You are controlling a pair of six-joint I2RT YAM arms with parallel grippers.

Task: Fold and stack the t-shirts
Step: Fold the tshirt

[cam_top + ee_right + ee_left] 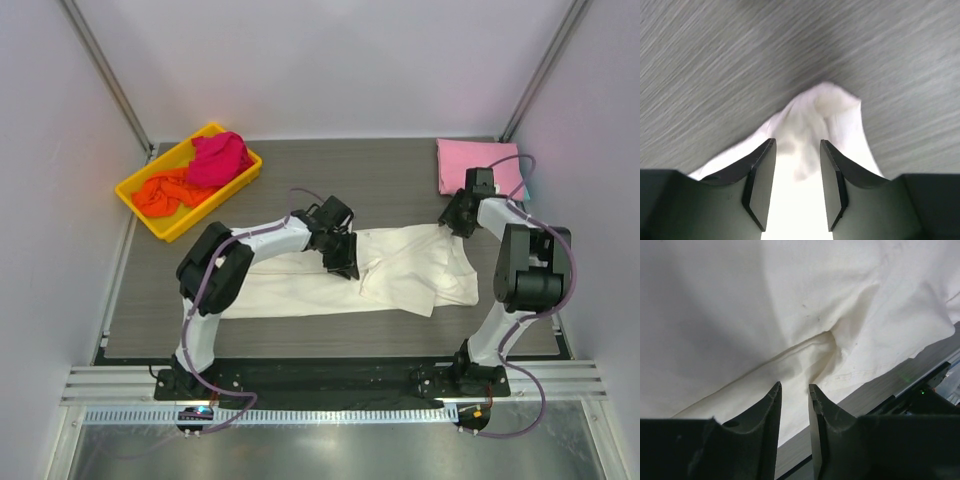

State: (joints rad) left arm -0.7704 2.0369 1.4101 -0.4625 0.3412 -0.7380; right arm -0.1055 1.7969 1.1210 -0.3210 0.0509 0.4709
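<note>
A cream-white t-shirt (400, 275) lies spread across the middle of the table with folds in it. My left gripper (340, 262) is low over its middle; in the left wrist view the jaws (795, 386) stand a narrow gap apart over a crease in the cloth (790, 305), holding nothing. My right gripper (451, 224) is at the shirt's far right corner. In the right wrist view its jaws (797, 142) are open astride that bunched corner (825, 107). A folded pink t-shirt (478, 165) lies at the back right on a teal one (527, 190).
A yellow tray (160, 228) at the back left holds a magenta t-shirt (220, 158) and an orange t-shirt (163, 193). The dark wood-grain table (330, 180) ends at a metal rail in front. Slanted frame posts stand at both back corners.
</note>
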